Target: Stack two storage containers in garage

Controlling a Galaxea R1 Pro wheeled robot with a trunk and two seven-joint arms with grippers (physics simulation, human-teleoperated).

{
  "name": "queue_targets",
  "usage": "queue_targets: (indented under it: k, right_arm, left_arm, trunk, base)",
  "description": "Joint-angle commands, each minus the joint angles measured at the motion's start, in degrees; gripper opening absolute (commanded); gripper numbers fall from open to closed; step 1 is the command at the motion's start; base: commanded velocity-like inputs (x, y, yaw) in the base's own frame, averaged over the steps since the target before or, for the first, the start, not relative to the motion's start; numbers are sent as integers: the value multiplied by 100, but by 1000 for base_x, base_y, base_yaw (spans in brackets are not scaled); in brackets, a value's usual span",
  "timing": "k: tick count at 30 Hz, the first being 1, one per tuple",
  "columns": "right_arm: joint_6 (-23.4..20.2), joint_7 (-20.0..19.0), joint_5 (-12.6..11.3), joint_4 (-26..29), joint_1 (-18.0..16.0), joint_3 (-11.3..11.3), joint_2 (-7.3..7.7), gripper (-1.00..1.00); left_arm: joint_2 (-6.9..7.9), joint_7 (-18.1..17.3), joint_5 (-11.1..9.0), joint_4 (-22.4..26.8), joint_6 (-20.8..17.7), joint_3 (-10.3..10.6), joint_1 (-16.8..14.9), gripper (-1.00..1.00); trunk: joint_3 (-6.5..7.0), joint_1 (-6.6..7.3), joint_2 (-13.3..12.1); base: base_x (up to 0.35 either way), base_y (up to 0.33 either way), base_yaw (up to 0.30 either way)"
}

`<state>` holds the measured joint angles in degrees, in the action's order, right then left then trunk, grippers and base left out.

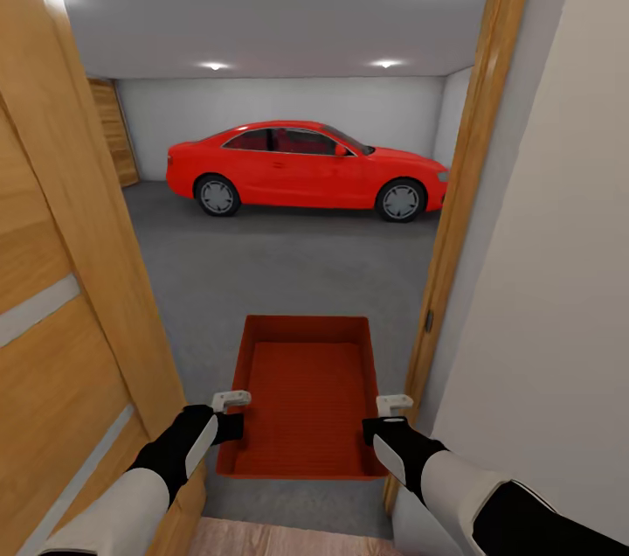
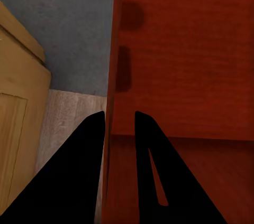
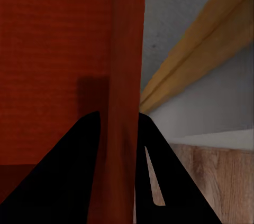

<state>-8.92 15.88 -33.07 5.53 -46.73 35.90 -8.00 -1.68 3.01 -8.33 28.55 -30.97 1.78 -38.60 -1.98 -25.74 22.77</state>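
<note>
Head view: container (image 1: 306, 394) at garage doorway | both grippers (image 1: 229, 413) (image 1: 390, 416) pinching its side walls | placing and stacking remain

**Count at the garage doorway**

One orange-red storage container (image 1: 306, 394). Two tools, the left tool (image 1: 231, 403) and the right tool (image 1: 393, 406). One red car (image 1: 306, 167). One wooden door (image 1: 61, 311). Three ceiling lights (image 1: 212, 66).

One storage container (image 1: 306, 394): orange-red, rectangular, open top up, ribbed bottom, empty. Held level off the ground in the doorway, over the garage floor (image 1: 262, 276) edge. Left claw (image 2: 119, 121) and right claw (image 3: 119, 121) each pinch a side wall.
</note>
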Motion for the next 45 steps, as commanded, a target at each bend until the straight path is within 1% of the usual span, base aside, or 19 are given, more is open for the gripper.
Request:
queue_targets:
  k: [1, 13, 21, 45]
  right_arm:
    - [-40, 47, -16, -8, -6, 111, 1, -100]
    - [-39, 47, -15, -8, -3, 111, 1, -100]
    - [-40, 47, -16, -8, -5, 111, 1, -100]
    - [-40, 47, -21, -8, -4, 111, 9, -100]
  left_arm:
    - [1, 77, 217, 19, -41, -12, -5, -100]
    - [1, 77, 217, 19, -41, -11, -2, -100]
    - [1, 77, 217, 20, -41, -11, -5, -100]
    - [1, 77, 217, 19, -41, -12, -5, -100]
  trunk:
    - [-13, -4, 15]
    - [-13, -4, 15]
    - [-13, -4, 15]
    - [-13, -4, 15]
  base:
    - [102, 117, -4]
    - [100, 97, -2]
    - [8, 4, -132]
    - [0, 0, -3]
